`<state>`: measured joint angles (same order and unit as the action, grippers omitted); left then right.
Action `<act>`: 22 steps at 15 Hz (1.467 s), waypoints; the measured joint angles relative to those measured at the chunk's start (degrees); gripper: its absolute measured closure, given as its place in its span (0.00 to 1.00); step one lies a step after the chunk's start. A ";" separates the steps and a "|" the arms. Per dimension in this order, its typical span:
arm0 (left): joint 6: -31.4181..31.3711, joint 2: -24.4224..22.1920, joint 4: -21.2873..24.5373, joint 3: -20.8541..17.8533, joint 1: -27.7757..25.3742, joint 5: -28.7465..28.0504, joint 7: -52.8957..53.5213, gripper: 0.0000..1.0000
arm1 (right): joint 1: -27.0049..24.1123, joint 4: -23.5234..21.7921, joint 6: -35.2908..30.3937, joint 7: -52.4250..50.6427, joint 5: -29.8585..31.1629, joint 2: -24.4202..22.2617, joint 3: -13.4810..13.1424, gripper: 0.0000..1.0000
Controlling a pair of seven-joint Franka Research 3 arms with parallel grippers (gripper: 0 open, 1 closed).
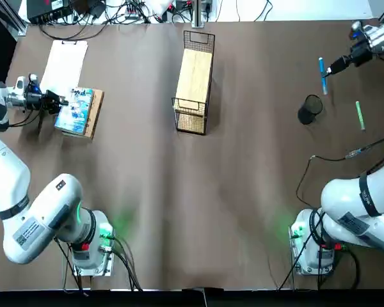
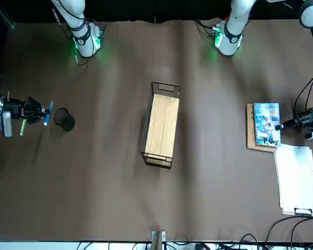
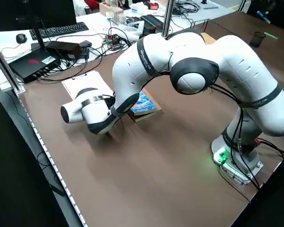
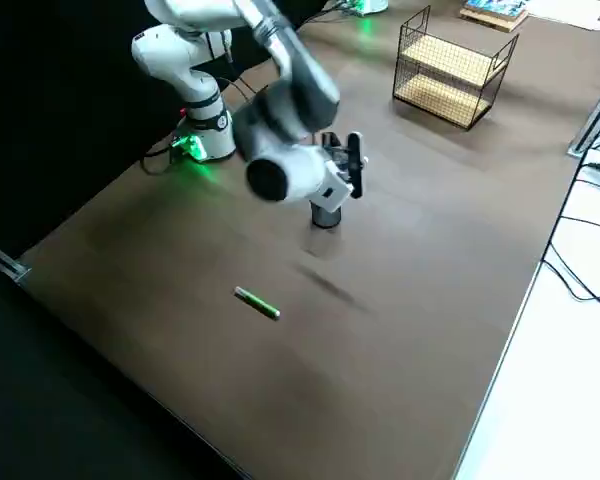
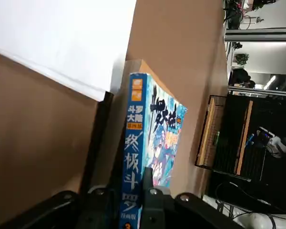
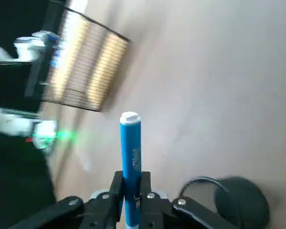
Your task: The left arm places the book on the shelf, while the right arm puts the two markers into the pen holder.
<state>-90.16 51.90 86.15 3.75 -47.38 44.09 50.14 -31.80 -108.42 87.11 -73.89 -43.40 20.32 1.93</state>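
Brown tabletop; blue marker [image 6: 132,162] between tool fingers [image 6: 145,191]

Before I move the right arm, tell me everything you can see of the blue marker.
The blue marker has a straight, bright blue barrel, apparently plastic, with lettering along it and a white end. The right gripper's fingers clamp it from both sides. From overhead its length shows, so it is not upright; it is outside the pen holder, to its right.

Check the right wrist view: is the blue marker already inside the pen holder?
No, the blue marker is between the right gripper's fingers, outside the pen holder.
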 joint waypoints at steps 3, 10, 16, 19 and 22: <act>2.31 -0.87 -0.88 -0.01 -0.26 -0.01 -0.21 0.80 | -4.14 -0.92 -4.24 -15.29 -4.19 5.43 -0.07 0.83; 13.32 -10.88 -1.99 4.01 -1.30 0.00 -12.68 0.80 | -5.45 -0.05 -4.56 -33.54 -11.52 16.89 0.13 0.83; 14.99 -11.35 -0.07 20.76 0.31 0.00 -17.46 0.80 | -5.77 3.14 -4.64 -33.90 -11.52 16.86 -0.02 0.58; 13.44 -10.89 0.31 24.27 9.34 1.64 -19.83 0.80 | -6.25 5.13 -4.75 -32.05 -11.06 16.86 -0.23 0.56; 7.44 -10.86 2.01 24.98 15.26 6.40 -20.87 0.80 | -6.64 8.74 -5.38 -24.24 -6.29 16.66 -0.65 0.56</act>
<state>-82.71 41.04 88.15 28.73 -32.12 50.49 29.27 -38.44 -99.68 81.73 -98.13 -49.69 36.98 1.28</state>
